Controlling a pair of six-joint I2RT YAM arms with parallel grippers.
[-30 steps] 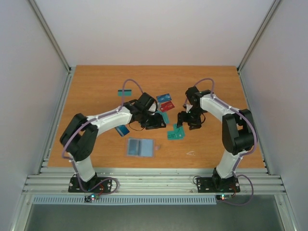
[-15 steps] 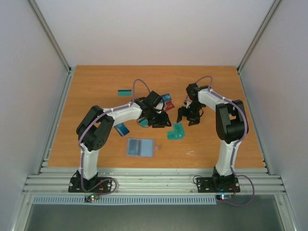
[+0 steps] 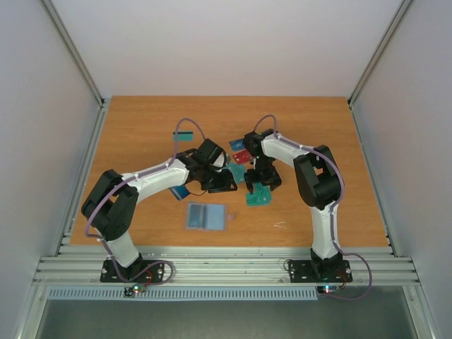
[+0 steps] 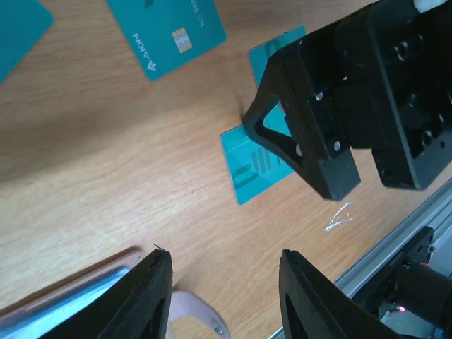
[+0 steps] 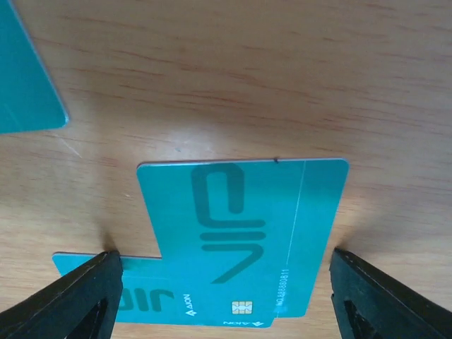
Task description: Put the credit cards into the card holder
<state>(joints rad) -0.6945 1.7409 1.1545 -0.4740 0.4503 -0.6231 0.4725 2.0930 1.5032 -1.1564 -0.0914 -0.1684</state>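
Here, the step in hand is the pickup of the top teal card (image 5: pixel 244 233) by the right tool (image 5: pixel 224 260). Its jaws stand wide apart, one on each side of that card, and grip nothing. The card lies flat on the bench (image 5: pixel 212 78) and overlaps a lower teal card (image 5: pixel 134 300) at one corner. The left tool (image 4: pixel 226 286) is likewise open and empty, and hovers just beside the right tool. The card holder (image 3: pixel 206 217) lies flat on the bench, nearer the arm bases and apart from the two cards.

We judge the following points to matter:

1. A thin card lying flat offers little edge to catch. We bring the fingertips (image 5: pixel 92 293) down to the bench surface and close slowly, so that they meet the two long edges squarely.
2. One fingertip stands over the lower teal card. Closing may drag that card along or pinch both together. We check that only one card rises.
3. The card may bow or snap out under pressure. We stop closing as soon as it is held.
4. The left tool is close by. We lift straight up before travelling toward the card holder.
5. The card holder's opening cannot be made out in these views. We confirm its direction before presenting the card.
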